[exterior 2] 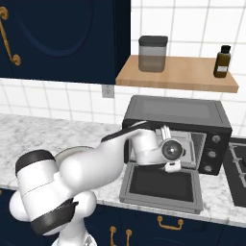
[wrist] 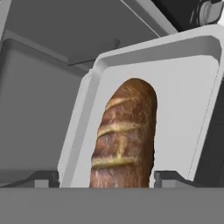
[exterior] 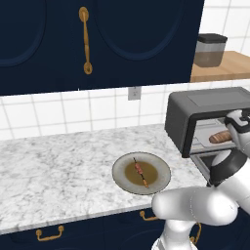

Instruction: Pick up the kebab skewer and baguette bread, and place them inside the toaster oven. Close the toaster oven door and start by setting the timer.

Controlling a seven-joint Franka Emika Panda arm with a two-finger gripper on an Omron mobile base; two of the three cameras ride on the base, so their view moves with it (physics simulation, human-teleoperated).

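Note:
The baguette bread (wrist: 124, 135) lies on a pale tray (wrist: 188, 87) inside the toaster oven (exterior: 205, 110); from the left base view the baguette bread (exterior: 220, 137) is a brown end within the opening. My gripper (wrist: 106, 178) is open, its fingertips (wrist: 168, 177) spread to either side of the loaf's near end, the left one clear of it. The toaster oven door (exterior 2: 163, 185) hangs open, lying flat on the counter in front. The kebab skewer (exterior: 141, 174) rests on a round plate (exterior: 119, 166) left of the oven.
Marble counter (exterior: 53, 166) stretches left of the plate. A wooden shelf (exterior 2: 182, 74) above the oven carries a grey jar (exterior 2: 153, 54) and a dark bottle (exterior 2: 221, 61). A stove top (exterior 2: 238, 163) lies right of the oven. Dark cabinets hang overhead.

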